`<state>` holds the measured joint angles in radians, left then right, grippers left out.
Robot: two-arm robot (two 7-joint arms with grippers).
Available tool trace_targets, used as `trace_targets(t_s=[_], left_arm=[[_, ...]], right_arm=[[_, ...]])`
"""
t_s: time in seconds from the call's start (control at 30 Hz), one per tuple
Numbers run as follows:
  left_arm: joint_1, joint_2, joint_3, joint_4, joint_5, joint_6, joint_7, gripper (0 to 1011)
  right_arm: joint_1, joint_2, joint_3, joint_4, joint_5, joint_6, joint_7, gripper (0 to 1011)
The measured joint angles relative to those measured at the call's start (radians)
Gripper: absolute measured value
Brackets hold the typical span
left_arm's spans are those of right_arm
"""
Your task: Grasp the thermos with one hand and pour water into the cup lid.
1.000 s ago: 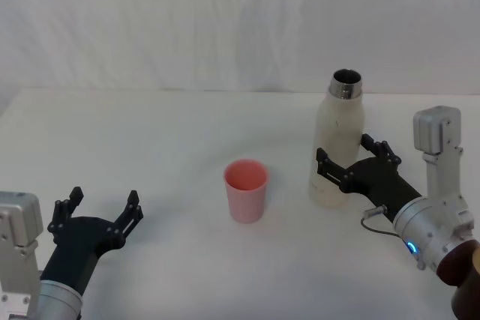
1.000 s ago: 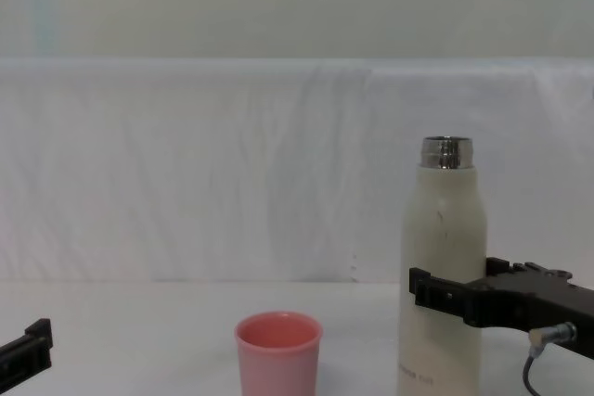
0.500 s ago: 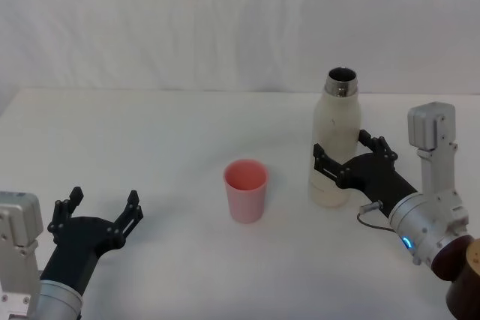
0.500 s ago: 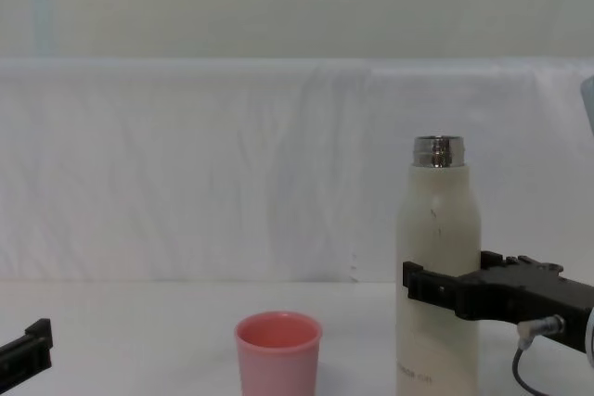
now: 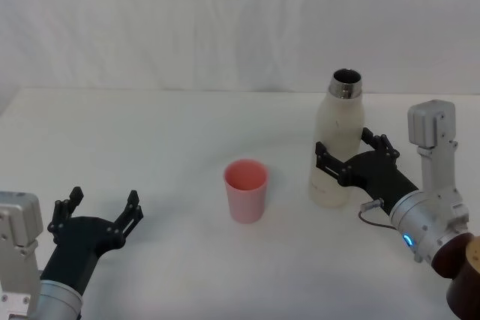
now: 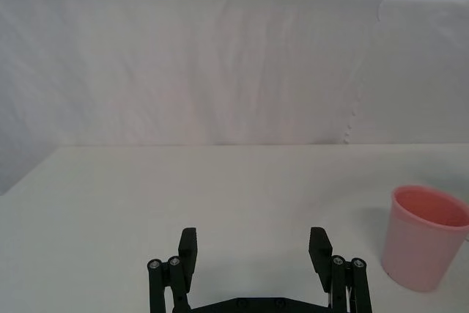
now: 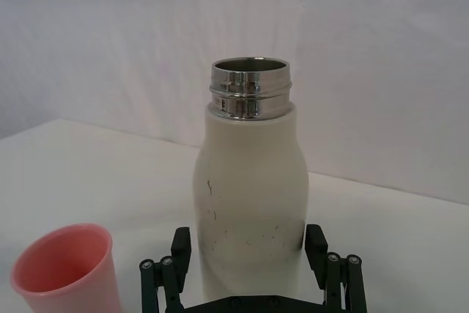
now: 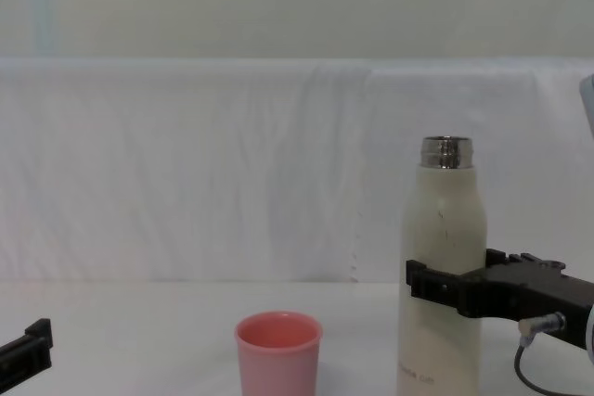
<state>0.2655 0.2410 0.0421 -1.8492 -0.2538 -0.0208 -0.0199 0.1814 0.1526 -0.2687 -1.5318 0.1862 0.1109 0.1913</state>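
The cream-white thermos [image 5: 337,136] stands upright and uncapped at the table's right, its steel neck open at the top. My right gripper [image 5: 343,148] is open around the thermos at mid-height, one finger on each side, as the right wrist view shows around the thermos [image 7: 249,181]. The pink cup lid [image 5: 245,189] sits upright to the left of the thermos, a short gap away, with nothing visible inside. In the chest view the thermos [image 8: 441,248] rises beside the cup lid [image 8: 277,354], and its base is cut off. My left gripper [image 5: 103,198] rests open at the near left.
A white table [image 5: 165,133] stretches wide between the cup lid and the left gripper. A white cloth backdrop [image 5: 225,20] closes off the far edge. A brown part of my right arm shows at the near right corner.
The thermos, between the open fingers of my right gripper, shifted slightly left and then back right, staying upright. The cup lid and my left gripper have not moved.
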Motion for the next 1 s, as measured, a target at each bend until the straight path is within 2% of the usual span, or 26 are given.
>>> trace_targets(t_s=[1.0], left_arm=[[0.0,0.0,0.0,0.0,0.0,0.0,0.0,1001]], right_arm=[[0.041,-0.018,-0.008,0.044,-0.023,0.005,0.005,1003]])
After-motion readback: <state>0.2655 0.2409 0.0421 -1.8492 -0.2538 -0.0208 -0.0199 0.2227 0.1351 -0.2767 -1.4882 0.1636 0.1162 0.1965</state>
